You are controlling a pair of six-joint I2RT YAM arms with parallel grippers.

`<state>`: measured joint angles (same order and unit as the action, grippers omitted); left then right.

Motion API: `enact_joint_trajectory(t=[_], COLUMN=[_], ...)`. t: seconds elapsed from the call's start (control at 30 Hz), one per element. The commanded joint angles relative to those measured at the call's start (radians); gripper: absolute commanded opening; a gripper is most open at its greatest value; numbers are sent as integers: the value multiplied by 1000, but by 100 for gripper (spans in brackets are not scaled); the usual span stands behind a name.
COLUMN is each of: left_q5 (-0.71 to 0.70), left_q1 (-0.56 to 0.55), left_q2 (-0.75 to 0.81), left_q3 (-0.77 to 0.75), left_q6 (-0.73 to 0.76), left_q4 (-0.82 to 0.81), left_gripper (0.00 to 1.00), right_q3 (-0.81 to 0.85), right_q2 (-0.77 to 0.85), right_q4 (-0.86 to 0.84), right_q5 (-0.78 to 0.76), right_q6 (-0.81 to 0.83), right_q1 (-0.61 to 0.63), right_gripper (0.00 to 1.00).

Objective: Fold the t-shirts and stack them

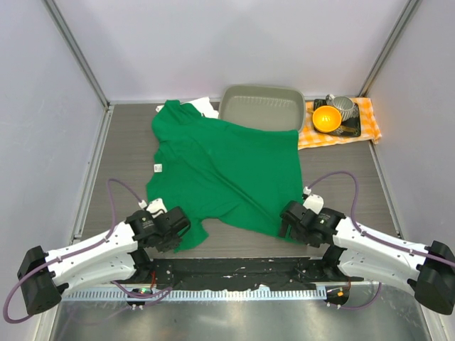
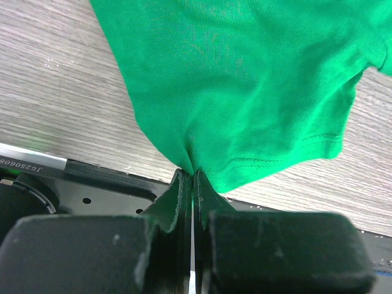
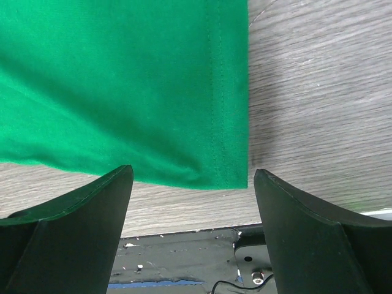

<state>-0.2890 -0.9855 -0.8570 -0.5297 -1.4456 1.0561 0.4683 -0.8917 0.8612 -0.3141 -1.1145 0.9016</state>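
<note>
Found the green t-shirt (image 1: 227,167) spread loosely over the middle of the top view, rumpled rather than flat. Traced its upper edge as far as the lower rim of a grey tray (image 1: 229,114), and picked out its small white neck label (image 1: 158,168) at the left edge. Noted a scrap of the white t-shirt (image 1: 205,106) poking out from behind the green one at the upper left (mostly covered, so could not read any print).

Saw the left gripper (image 2: 193,184) at the lower left of the cloth, jaws pressed together on a bunched fold of green fabric just beside a stitched hem. Saw the right gripper (image 3: 193,177) at the shirt's lower right corner, jaws standing wide to either side of the hemmed corner and gripping nothing (could not tell whether the fingers brushed the cloth).

Spotted, further out, the orange-and-white checked cloth (image 1: 370,121) at the upper right, just right of the tray, carrying an orange bowl (image 1: 325,118) and a metal cup (image 1: 344,106). Made out the grey wood-grain table (image 1: 124,156) beneath everything.
</note>
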Motion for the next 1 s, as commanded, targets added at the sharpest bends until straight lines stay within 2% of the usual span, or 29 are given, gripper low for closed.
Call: enact_joint_trajectory(t=[0.0, 0.07, 0.27, 0.47, 0.5, 0.57, 0.6, 0.67, 0.7, 0.8, 0.97], left_q5=[-35, -30, -12, -19, -18, -6, 1, 4, 2, -24, -81], left_q1=[22, 25, 41, 68, 68, 73, 73, 73, 73, 74, 74], left_q2=[16, 21, 19, 55, 59, 64, 64, 68, 76, 91, 96], left_q3=[-30, -26, -7, 5, 11, 16, 20, 22, 23, 10, -119], left_q6=[22, 30, 51, 60, 60, 63, 63, 57, 56, 45, 45], left_q4=[38, 25, 2, 5, 1, -1, -2, 1, 1, 21, 88], left_gripper=[0, 0, 0, 0, 0, 0, 0, 0, 0, 0, 0], right_q3=[4, 6, -7, -40, -45, -46, -43, -42, -37, -7, 110], right_q2=[11, -12, -70, -88, -93, -111, -116, -124, -124, -115, -89], right_q4=[10, 10, -8, -37, -40, -47, -48, -47, -44, -30, 35], right_q5=[-57, -54, -29, -10, -10, -13, -14, -20, -26, -49, -98], right_q6=[-97, -105, -134, -165, -166, -171, -173, -173, -173, -160, -88], right_q1=[6, 6, 6, 6, 5, 8, 7, 6, 8, 8, 6], right_gripper=[85, 84, 74, 55, 47, 39, 29, 15, 1, 1, 1])
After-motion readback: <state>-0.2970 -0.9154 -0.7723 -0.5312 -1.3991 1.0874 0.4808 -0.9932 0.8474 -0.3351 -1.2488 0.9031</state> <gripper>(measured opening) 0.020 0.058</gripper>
